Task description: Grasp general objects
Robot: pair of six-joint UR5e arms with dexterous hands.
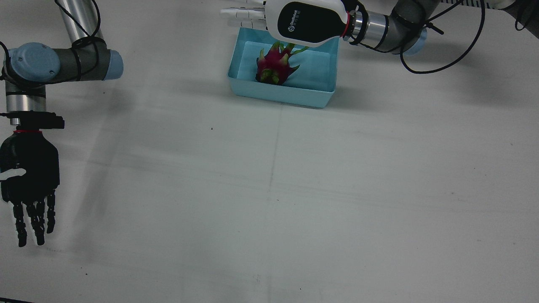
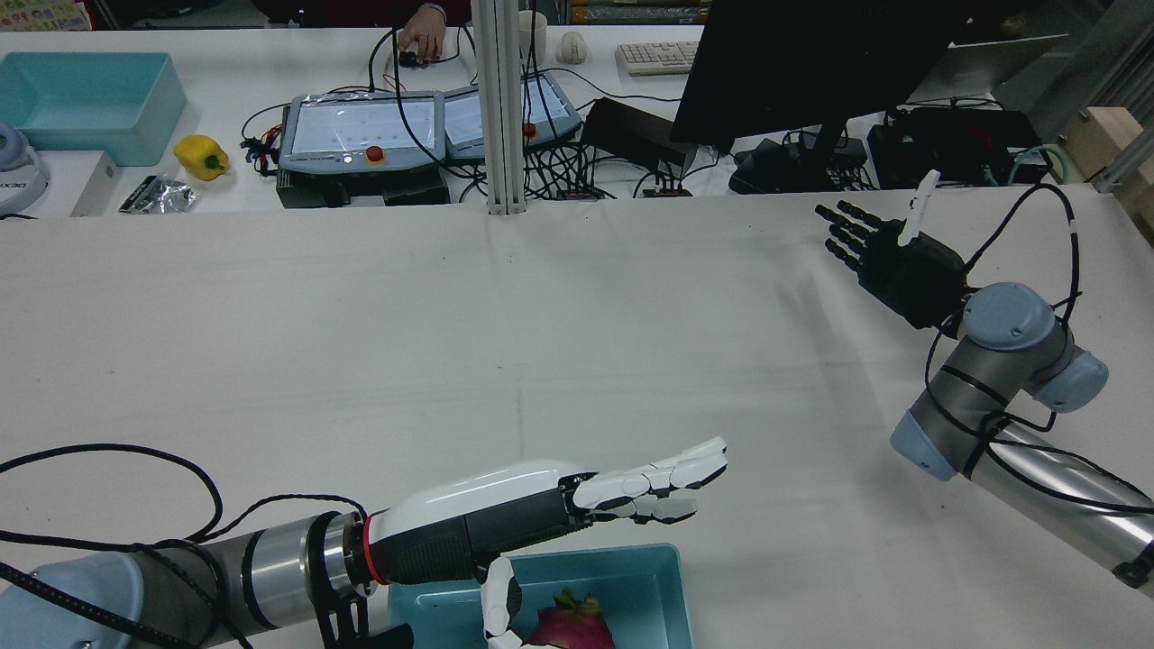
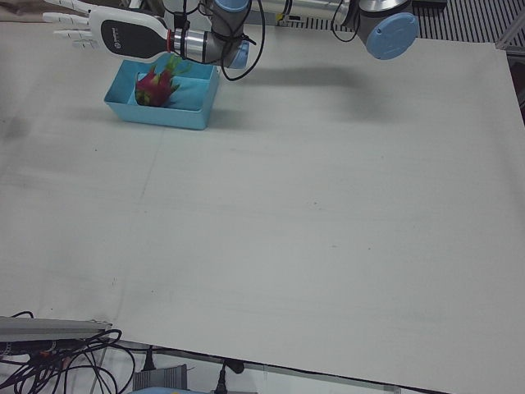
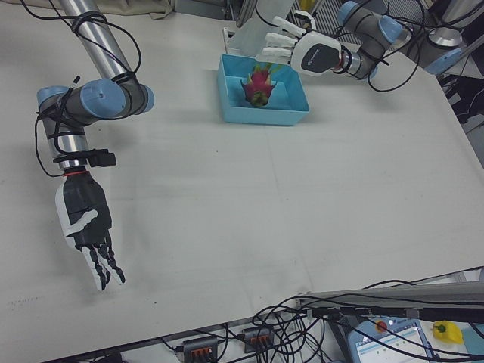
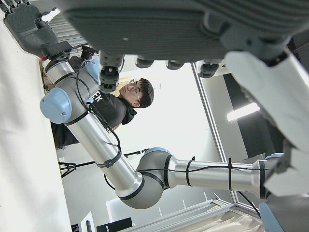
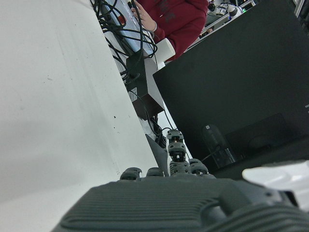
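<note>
A pink dragon fruit (image 1: 273, 65) with green scales lies in a light blue bin (image 1: 294, 94) at the robot's side of the table. It also shows in the rear view (image 2: 572, 626) and the right-front view (image 4: 259, 85). My white left hand (image 1: 301, 21) hovers flat above the bin's rear edge, fingers stretched out and close together, holding nothing; it partly hides the fruit's top. My black right hand (image 1: 29, 176) is far from the bin, above bare table, fingers spread and empty. It also shows in the rear view (image 2: 892, 257).
The white table (image 1: 294, 189) spreads wide around the bin. Beyond its far edge stand teach pendants (image 2: 361, 135), a dark monitor (image 2: 811, 72), a second blue bin (image 2: 86, 104) and a yellow pepper (image 2: 200, 155). Cables (image 4: 265, 333) hang at the operators' edge.
</note>
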